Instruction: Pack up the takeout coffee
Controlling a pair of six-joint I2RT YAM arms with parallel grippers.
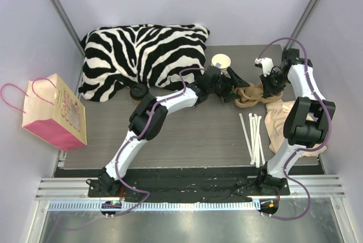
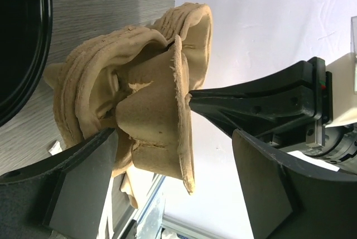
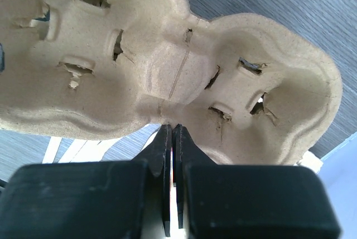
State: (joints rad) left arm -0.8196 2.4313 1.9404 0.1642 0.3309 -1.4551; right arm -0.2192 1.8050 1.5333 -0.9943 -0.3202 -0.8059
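The takeout coffee's black lid shows at the left edge. A tan pulp cup carrier (image 1: 248, 96) with two wells stands tilted up off the table between my two grippers. My right gripper (image 3: 172, 127) is shut, its tips pinching the carrier's rim (image 3: 167, 113) at the narrow waist; it also shows in the top view as the right gripper (image 1: 266, 87). My left gripper (image 2: 173, 189) is open around the carrier (image 2: 150, 116), with one finger (image 2: 83, 189) close against its lower side and the other well apart.
A lidless cream-rimmed paper cup (image 1: 221, 61) stands just behind the left gripper. A flat peach cloth lies under the right arm, white sticks (image 1: 253, 138) beside it. A zebra cushion (image 1: 142, 58) fills the back left, a black round object (image 1: 138, 91) at its edge. A pink bag (image 1: 57, 112) stands far left.
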